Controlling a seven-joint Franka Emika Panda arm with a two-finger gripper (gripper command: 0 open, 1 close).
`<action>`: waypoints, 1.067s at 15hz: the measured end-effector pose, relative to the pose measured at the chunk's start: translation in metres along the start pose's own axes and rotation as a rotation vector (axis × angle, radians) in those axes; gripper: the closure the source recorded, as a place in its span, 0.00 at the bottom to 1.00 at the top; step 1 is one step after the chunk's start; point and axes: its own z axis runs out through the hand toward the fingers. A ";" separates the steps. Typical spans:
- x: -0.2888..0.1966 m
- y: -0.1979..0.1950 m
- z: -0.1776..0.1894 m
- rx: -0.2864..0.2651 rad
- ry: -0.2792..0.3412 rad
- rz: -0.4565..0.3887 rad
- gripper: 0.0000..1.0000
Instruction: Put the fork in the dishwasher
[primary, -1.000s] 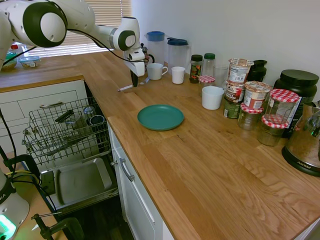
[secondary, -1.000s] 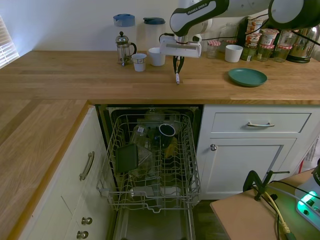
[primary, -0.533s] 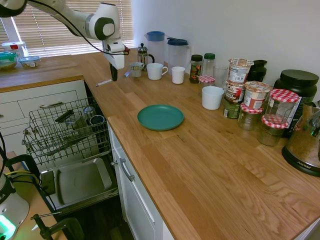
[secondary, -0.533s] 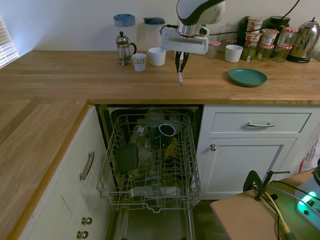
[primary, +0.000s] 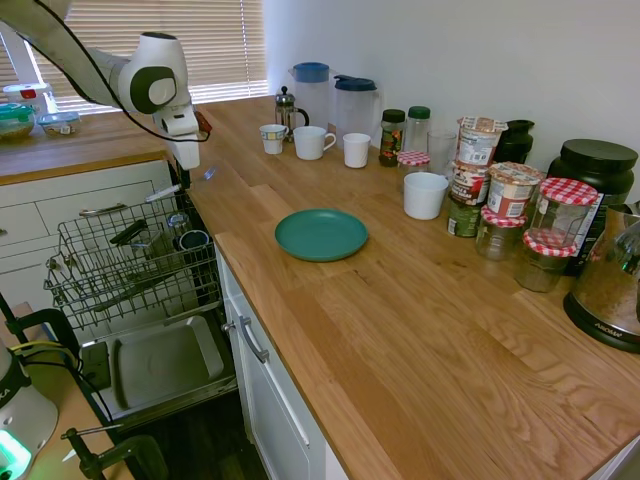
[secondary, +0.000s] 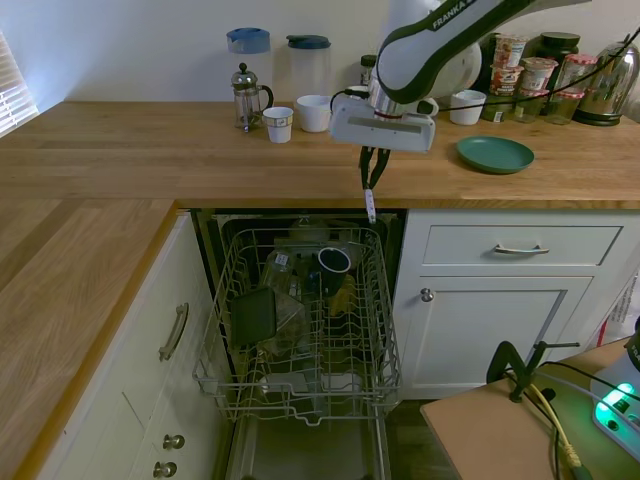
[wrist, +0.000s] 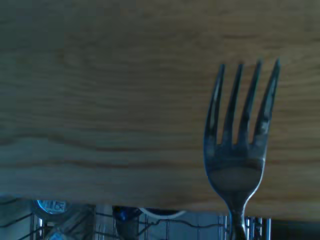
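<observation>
My gripper (primary: 189, 163) (secondary: 369, 176) is shut on the fork (primary: 183, 185) (secondary: 369, 203), a slim silver one held above the front edge of the wooden counter. In the second exterior view the fork hangs down from the fingers, just over the back of the dishwasher's grey wire rack (primary: 128, 262) (secondary: 300, 322). The rack is pulled out and holds cups and a dark container. Below it the drop-down door (primary: 162, 366) lies open. In the wrist view the fork (wrist: 240, 150) shows its tines against the counter edge, with the rack's wires beyond.
A green plate (primary: 321, 234) (secondary: 494, 154) lies on the counter. Mugs (primary: 312, 142), a French press (secondary: 248, 96), two jugs, and several jars (primary: 510, 190) line the back wall. White drawers (secondary: 520, 245) flank the dishwasher.
The gripper has carried the fork from over the middle of the counter near the mugs out to the counter edge, now above the rack.
</observation>
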 end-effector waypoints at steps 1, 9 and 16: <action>-0.010 0.003 -0.002 0.001 -0.002 -0.005 1.00; -0.162 0.087 0.041 -0.010 -0.065 0.009 1.00; -0.175 0.149 0.126 -0.025 -0.062 0.057 1.00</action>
